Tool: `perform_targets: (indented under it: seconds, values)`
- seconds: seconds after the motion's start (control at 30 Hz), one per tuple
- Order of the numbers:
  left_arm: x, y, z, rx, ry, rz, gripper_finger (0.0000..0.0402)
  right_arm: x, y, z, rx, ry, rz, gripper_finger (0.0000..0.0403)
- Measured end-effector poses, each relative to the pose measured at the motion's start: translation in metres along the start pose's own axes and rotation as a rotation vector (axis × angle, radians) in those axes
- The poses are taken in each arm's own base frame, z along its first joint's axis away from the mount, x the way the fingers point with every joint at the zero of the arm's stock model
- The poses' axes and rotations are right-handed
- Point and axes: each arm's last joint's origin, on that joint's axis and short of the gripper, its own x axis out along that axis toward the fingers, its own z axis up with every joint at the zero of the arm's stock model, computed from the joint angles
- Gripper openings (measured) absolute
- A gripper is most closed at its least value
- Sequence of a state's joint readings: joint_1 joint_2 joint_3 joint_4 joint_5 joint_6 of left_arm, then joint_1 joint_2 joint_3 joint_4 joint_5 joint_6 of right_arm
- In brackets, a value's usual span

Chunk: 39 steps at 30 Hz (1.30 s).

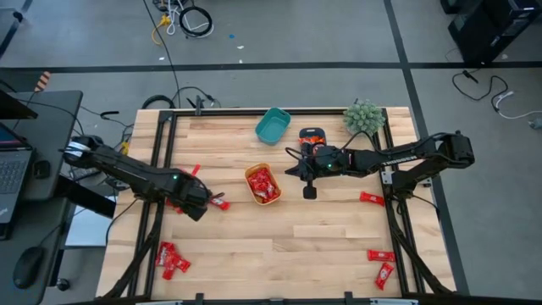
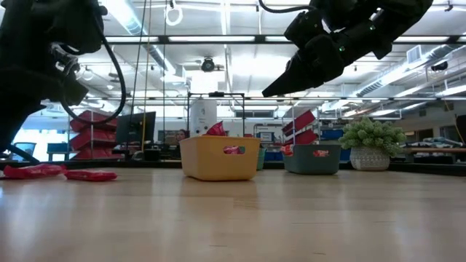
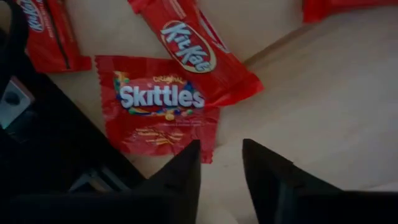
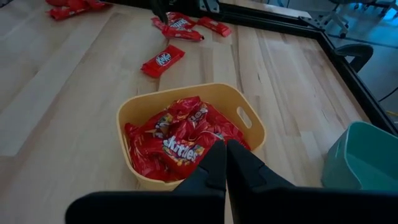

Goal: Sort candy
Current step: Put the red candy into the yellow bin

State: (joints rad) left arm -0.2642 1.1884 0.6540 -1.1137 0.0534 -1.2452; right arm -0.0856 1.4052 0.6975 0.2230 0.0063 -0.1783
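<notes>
Far left, the left gripper [image 3: 221, 163] hangs low over the table [image 1: 339, 237], fingers parted a little and holding nothing, just beside a Skittles pack [image 3: 158, 106] and a KitKat [image 3: 196, 50]. More candy [image 1: 172, 259] lies near left. At centre, the yellow bin [image 4: 149, 106] is full of candy. Right of it, the right gripper [image 4: 226, 163] hovers, pinched together and empty. Loose candy [image 1: 381, 264] lies near right.

Red candy [image 1: 263, 185] heaped, strewn flat

Overhead, table-level, two wrist close-ups
</notes>
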Motion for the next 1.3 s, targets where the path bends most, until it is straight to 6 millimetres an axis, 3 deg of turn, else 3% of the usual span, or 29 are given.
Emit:
perform_targets:
  seconds: [0.3, 0.7, 0.87, 1.1, 1.3]
  values:
    - [0.015, -0.008, 0.004, 0.015, 0.026, 0.112, 0.0195, 0.000, 0.000, 0.000, 0.000, 0.000, 0.000, 0.0000]
    - [0.046, -0.018, 0.009, 0.132, 0.137, 0.311, 0.0194, 0.000, 0.000, 0.000, 0.000, 0.000, 0.000, 0.0000]
    - [0.050, -0.021, 0.009, 0.170, 0.168, 0.299, 0.0150, 0.000, 0.000, 0.000, 0.000, 0.000, 0.000, 0.0000]
    - [0.050, -0.025, 0.010, 0.237, 0.183, 0.254, 0.0023, 0.000, 0.000, 0.000, 0.000, 0.000, 0.000, 0.0000]
    - [0.032, -0.037, 0.013, 0.282, 0.179, 0.244, 0.0012, 0.000, 0.000, 0.000, 0.000, 0.000, 0.000, 0.0000]
